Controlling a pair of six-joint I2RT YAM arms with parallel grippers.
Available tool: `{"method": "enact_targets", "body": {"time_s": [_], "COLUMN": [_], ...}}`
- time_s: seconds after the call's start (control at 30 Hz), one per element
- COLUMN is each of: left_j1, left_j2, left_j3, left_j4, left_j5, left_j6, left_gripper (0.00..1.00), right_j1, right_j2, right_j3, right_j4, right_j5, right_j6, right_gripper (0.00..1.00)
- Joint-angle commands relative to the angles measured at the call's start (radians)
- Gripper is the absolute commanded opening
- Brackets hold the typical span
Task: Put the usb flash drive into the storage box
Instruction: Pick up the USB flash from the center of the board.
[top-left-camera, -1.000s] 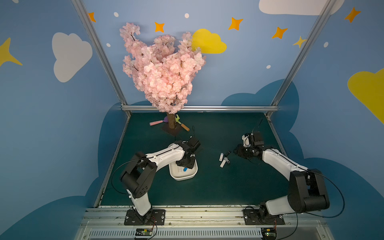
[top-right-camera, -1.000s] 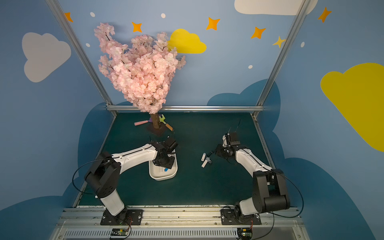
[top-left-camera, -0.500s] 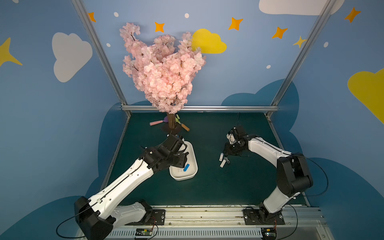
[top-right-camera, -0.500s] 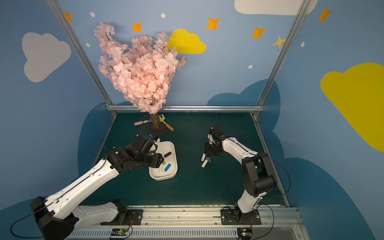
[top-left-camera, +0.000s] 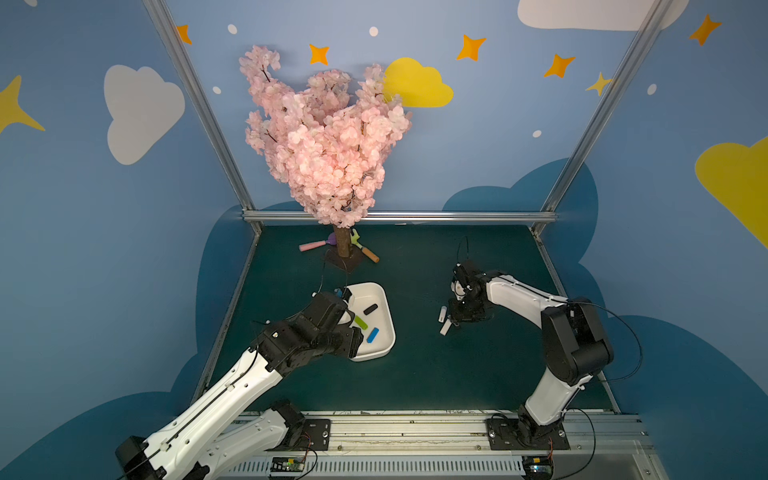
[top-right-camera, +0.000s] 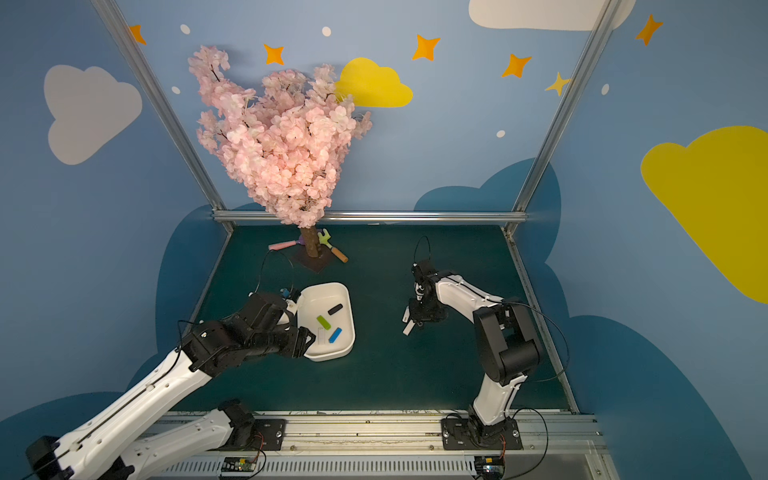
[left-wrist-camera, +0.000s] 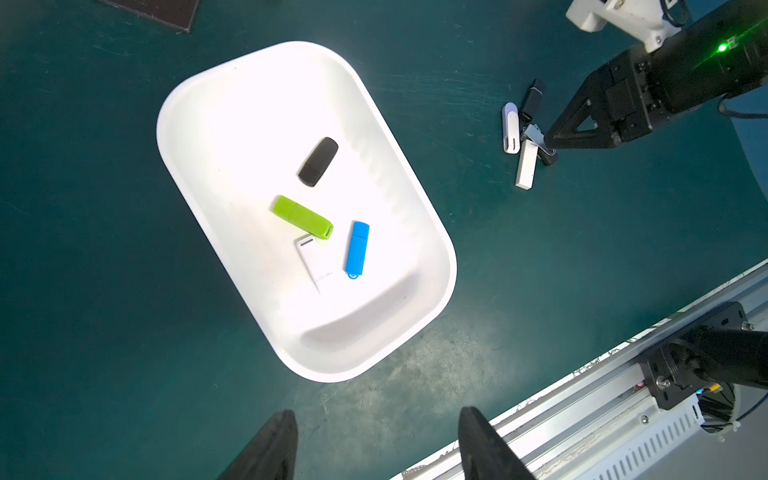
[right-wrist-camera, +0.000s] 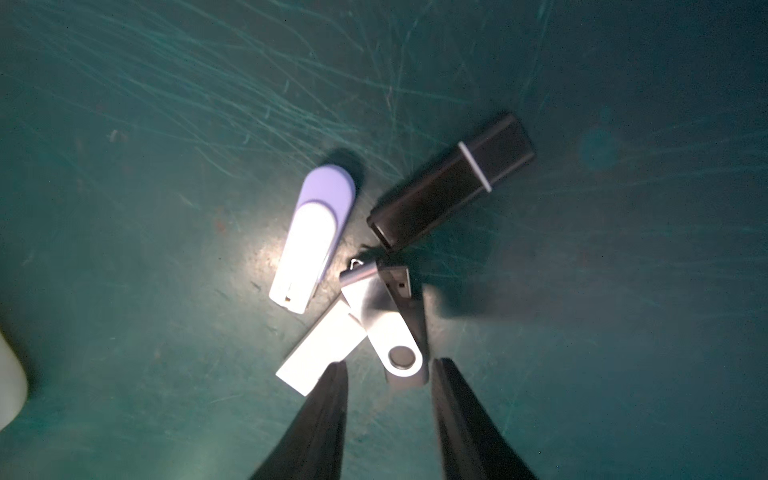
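Observation:
The white storage box (top-left-camera: 384, 297) (top-right-camera: 347, 299) (left-wrist-camera: 199, 104) sits left of centre on the green mat and holds black, green, blue and white flash drives. My left gripper (left-wrist-camera: 376, 415) (top-left-camera: 356, 337) hovers open and empty above the box's near left rim. Right of the box lies a small pile of usb flash drives: a lilac-white one (right-wrist-camera: 316, 232), a black one (right-wrist-camera: 449, 183), a silver swivel one (right-wrist-camera: 386, 316) and a white stick (right-wrist-camera: 320, 349) (top-left-camera: 445, 328). My right gripper (right-wrist-camera: 390, 365) (top-left-camera: 454, 322) is open, its tips either side of the swivel drive's pivot end.
An artificial cherry tree (top-left-camera: 328, 137) stands at the back on a dark base (top-left-camera: 347, 261), with a pink toy tool (top-left-camera: 313, 246) and a green-and-orange one (top-left-camera: 365, 250) beside it. An aluminium rail (top-left-camera: 415, 424) runs along the front edge.
My left gripper has lifted out of the box, drawn back toward its near left side and opened wider. My right gripper has moved left over the drive pile.

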Motion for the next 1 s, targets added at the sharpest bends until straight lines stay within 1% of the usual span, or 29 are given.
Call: {"method": "enact_targets", "body": {"time_s": [0.0, 0.17, 0.37, 0.67, 0.97], "left_j1": [-0.002, -0.002, -0.004, -0.003, -0.009], "left_j2": [0.003, 0.01, 0.017, 0.024, 0.031], "left_j3": [0.0, 0.0, 0.0, 0.0, -0.002], "left_j4": [0.003, 0.0, -0.001, -0.004, -0.011], "left_j5": [0.007, -0.009, -0.017, -0.027, -0.053], "left_j6": [0.012, 0.011, 0.011, 0.011, 0.004], "left_gripper": [0.65, 0.65, 0.66, 0.66, 0.65], "right_j1": [0.01, 0.029, 0.033, 0.041, 0.042], "right_j2": [0.027, 0.05, 0.073, 0.143, 0.211], "right_j3": [0.006, 0.013, 0.021, 0.093, 0.165], "right_j4": [-0.052, -0.066, -0.065, -0.073, -0.057], "right_j5": [0.033, 0.062, 0.068, 0.089, 0.094], "right_j6": [-0.011, -0.014, -0.018, -0.027, -0.033], "right_gripper": [0.39, 0.39, 0.39, 0.39, 0.33]}}
